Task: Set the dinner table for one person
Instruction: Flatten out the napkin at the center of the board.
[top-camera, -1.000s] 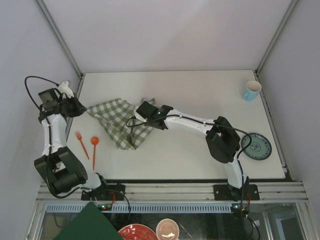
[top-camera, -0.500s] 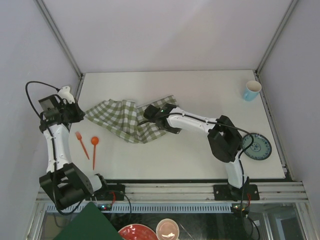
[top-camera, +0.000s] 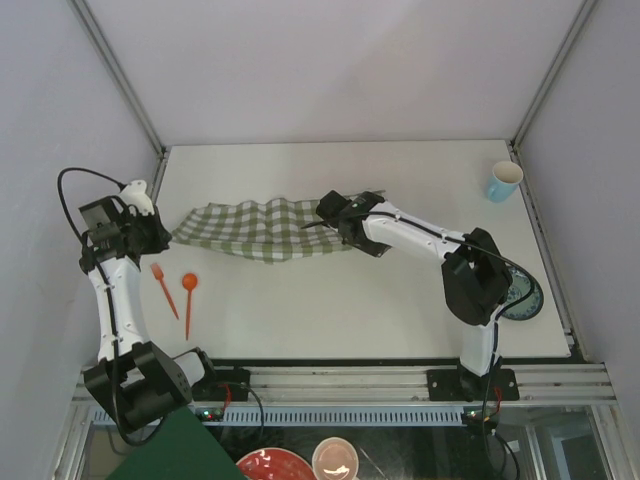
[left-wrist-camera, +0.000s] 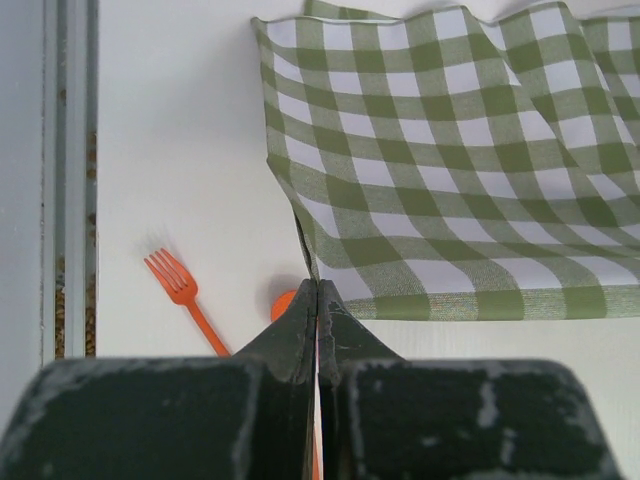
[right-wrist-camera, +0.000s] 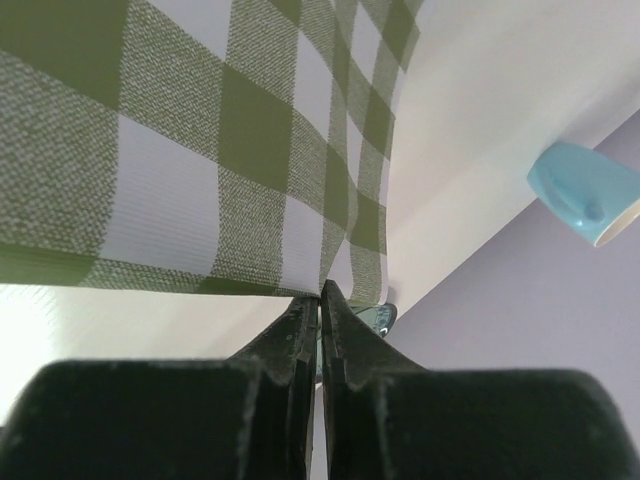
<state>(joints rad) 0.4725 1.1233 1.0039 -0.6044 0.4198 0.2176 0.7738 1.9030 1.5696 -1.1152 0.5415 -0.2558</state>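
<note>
I see the cloth (top-camera: 262, 230) mid-left on the dinner table (top-camera: 400, 315), fork (top-camera: 163, 288) and spoon (top-camera: 188, 298) before it. The cup (top-camera: 505, 181) occupies the far right corner, the plate (top-camera: 525, 300) the right edge.

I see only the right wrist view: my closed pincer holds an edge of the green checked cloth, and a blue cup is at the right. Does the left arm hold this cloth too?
Observer: Yes. The left pincer is shut on a corner of the checked cloth, by the left edge of the table.
Operator: How does the cloth run between the arms?
Observer: From above, it is a long wavy band from that pincer across to the right pincer.
Operator: Is any cutlery near it?
Observer: An orange fork and an orange spoon lie side by side, nearer the arm bases, apart from the cloth.
</note>
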